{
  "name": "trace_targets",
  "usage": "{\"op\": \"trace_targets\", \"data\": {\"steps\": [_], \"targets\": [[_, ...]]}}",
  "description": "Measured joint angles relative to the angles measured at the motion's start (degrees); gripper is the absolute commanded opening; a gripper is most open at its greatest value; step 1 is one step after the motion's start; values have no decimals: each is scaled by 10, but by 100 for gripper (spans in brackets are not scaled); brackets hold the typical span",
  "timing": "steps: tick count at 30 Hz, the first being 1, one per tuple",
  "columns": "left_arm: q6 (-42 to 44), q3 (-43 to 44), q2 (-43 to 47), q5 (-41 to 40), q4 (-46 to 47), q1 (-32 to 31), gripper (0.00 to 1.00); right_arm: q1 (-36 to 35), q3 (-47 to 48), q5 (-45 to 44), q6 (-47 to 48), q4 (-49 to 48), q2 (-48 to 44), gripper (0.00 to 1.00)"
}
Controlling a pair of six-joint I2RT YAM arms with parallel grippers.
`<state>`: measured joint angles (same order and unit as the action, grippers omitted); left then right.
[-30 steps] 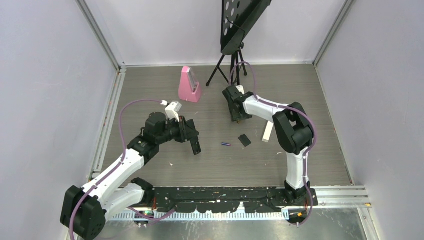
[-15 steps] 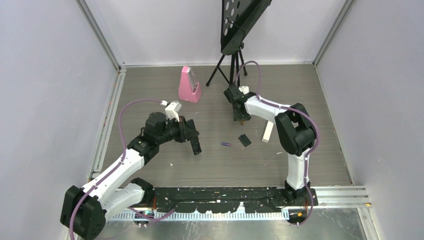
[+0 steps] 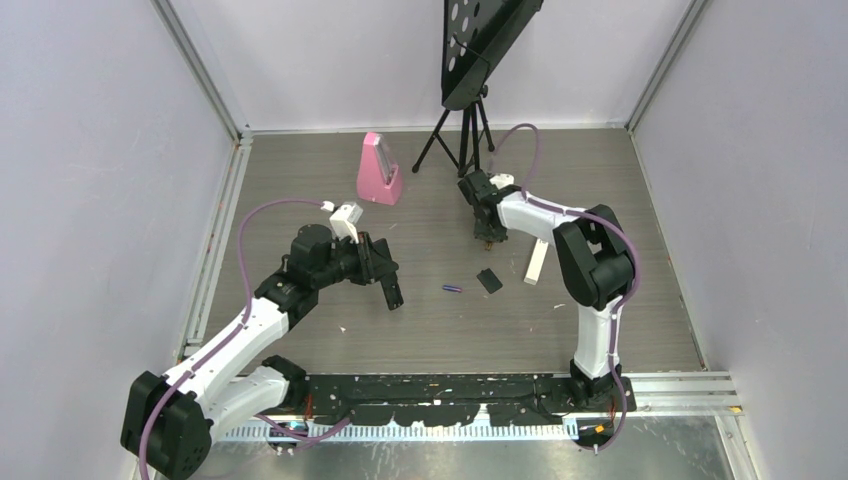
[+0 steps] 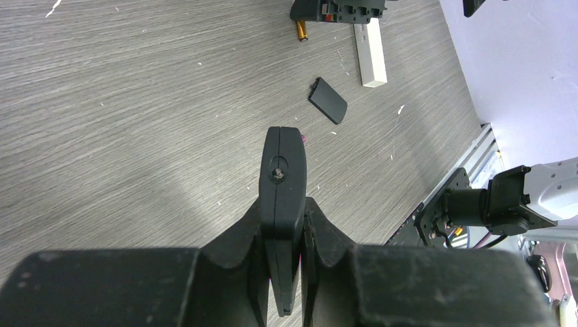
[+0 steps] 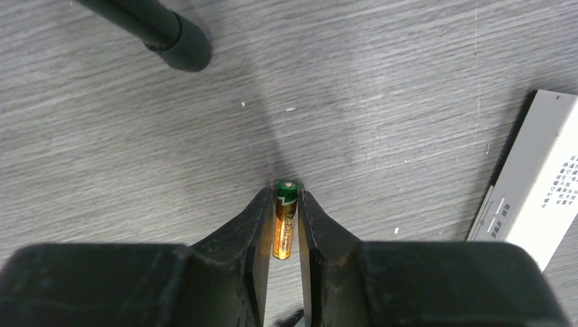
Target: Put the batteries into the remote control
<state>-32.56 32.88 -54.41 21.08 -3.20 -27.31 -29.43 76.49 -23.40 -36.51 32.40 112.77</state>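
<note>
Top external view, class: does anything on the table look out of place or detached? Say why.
The small black back cover lies loose on the grey wood-grain table, apart from the slim black remote control clamped in the left gripper. A purple battery lies near the cover.

Gold battery (image 5: 285, 225), black remote control (image 4: 282, 191)

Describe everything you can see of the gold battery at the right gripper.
The gold battery is a slim cylinder in a shiny gold-orange wrap with small print, a green band and a silvery end cap pointing away from the wrist. It sits lengthwise between the fingers of the right gripper, which are still closing on both its sides. Whether it rests on the grey wood-grain table cannot be told.
</note>
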Motion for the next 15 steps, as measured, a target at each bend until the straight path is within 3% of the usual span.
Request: {"op": "trace_targets", "data": {"steps": [7, 15], "targets": [[-1, 0, 13, 1, 2, 0, 0, 18, -6, 11, -3, -20, -2, 1], [-19, 2, -21, 12, 34, 0, 0, 23, -105, 49, 6, -110, -68, 0]]}}
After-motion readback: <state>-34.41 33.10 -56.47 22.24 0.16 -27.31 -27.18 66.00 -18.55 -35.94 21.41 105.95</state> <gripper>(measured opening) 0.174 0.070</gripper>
